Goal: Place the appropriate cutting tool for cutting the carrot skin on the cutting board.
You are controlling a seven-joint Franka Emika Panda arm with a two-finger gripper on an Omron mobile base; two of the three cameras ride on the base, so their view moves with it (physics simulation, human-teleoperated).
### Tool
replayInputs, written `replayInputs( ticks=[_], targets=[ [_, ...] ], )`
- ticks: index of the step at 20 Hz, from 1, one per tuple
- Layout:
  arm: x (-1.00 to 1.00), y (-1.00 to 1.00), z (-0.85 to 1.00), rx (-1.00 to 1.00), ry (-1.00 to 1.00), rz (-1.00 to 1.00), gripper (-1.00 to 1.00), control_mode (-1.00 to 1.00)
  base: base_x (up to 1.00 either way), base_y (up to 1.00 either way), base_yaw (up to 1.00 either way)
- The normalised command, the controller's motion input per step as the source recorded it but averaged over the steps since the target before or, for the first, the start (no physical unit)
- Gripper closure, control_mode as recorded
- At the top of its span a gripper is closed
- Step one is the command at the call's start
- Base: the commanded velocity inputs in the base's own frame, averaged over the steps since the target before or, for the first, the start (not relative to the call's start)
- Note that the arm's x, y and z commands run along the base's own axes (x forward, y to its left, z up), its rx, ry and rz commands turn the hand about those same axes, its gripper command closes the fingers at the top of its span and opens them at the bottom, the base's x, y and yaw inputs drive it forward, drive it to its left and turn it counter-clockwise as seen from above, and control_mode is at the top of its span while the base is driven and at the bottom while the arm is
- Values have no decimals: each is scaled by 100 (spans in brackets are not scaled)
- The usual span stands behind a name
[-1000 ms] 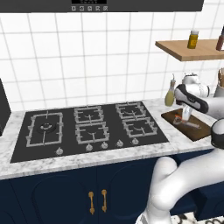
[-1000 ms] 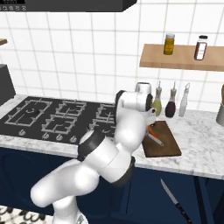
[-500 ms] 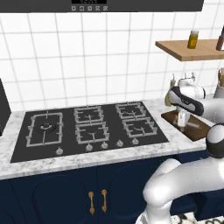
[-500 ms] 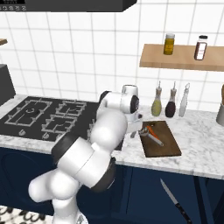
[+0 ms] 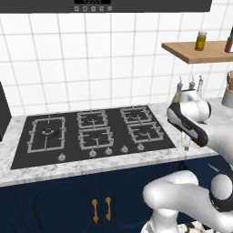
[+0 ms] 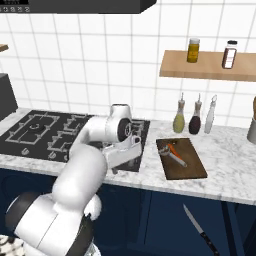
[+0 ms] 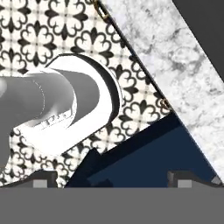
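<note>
Gripper (image 5: 185,144) in the left base view hangs down over the front edge of the marble counter (image 5: 68,170), to the right of the black stove (image 5: 91,134); whether its fingers are apart or together I cannot tell.

From the right base view, the gripper (image 6: 116,168) points down at the counter's front edge beside the stove. To its right, well apart from it, the cutting board (image 6: 192,170) lies on the counter, and the carrot (image 6: 173,148) rests on it, touching a grey peeler (image 6: 175,158). Lower right of the gripper, a knife (image 6: 197,230) lies in the open navy drawer.

Looking through the hand view, the two finger tips (image 7: 43,178) stand far apart and hold nothing. Beyond them are patterned floor tiles (image 7: 39,30), the navy cabinet front (image 7: 162,144) and the marble edge.
</note>
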Motion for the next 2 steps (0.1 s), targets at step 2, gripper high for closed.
replayInputs(
  ticks=[2],
  targets=[
    [-100,79,-2,-14,-55,3,-100,-100,0,0,0]
  ],
)
